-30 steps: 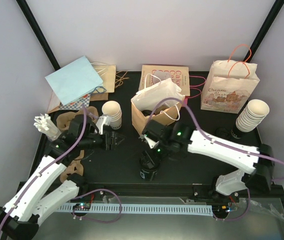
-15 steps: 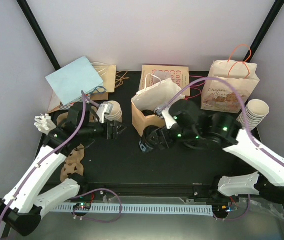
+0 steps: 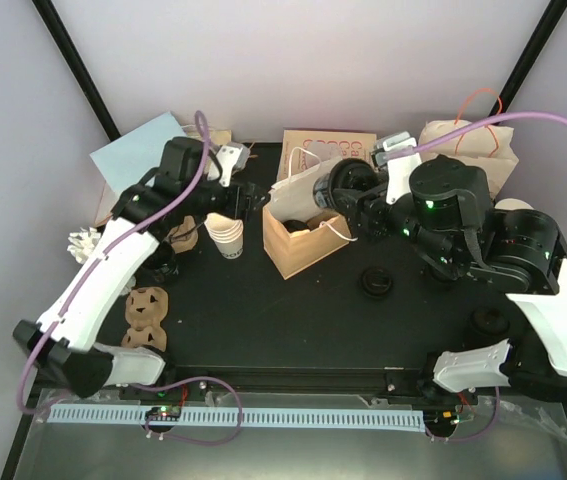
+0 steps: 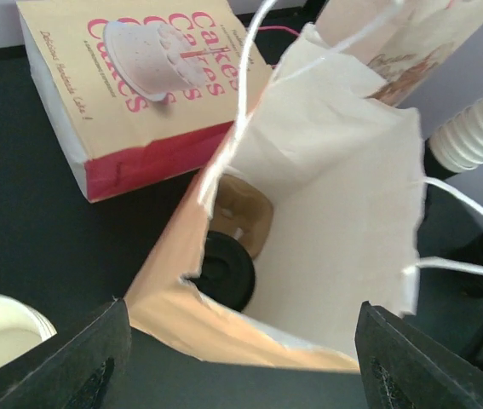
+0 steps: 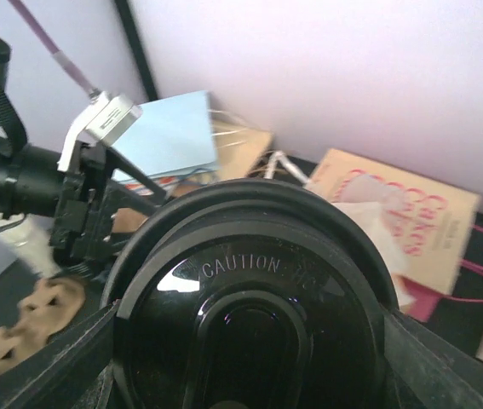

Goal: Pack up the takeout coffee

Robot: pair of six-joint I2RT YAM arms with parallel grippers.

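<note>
Takeout coffee [image 5: 254, 315], lidded, clamped in right gripper [image 3: 337, 192] jaws over open paper bag [image 4: 343, 221], frame centre. Left gripper [image 4: 241, 368] jaws wide, empty. Next: probably lower it in upright.

The top external camera hangs above and behind the arm bases, looking down and forward over the whole black table [image 3: 263, 330] from well off. The left wrist camera sits close above the open paper bag [image 4: 335, 213], aimed down into its mouth past its own fingers [image 4: 79, 366]. The right wrist camera faces the back-left corner, with the takeout coffee [image 5: 258, 324] lid-first against it, filling the lower view. All three views share the flat "Cakes" bag [image 3: 328, 150]
</note>
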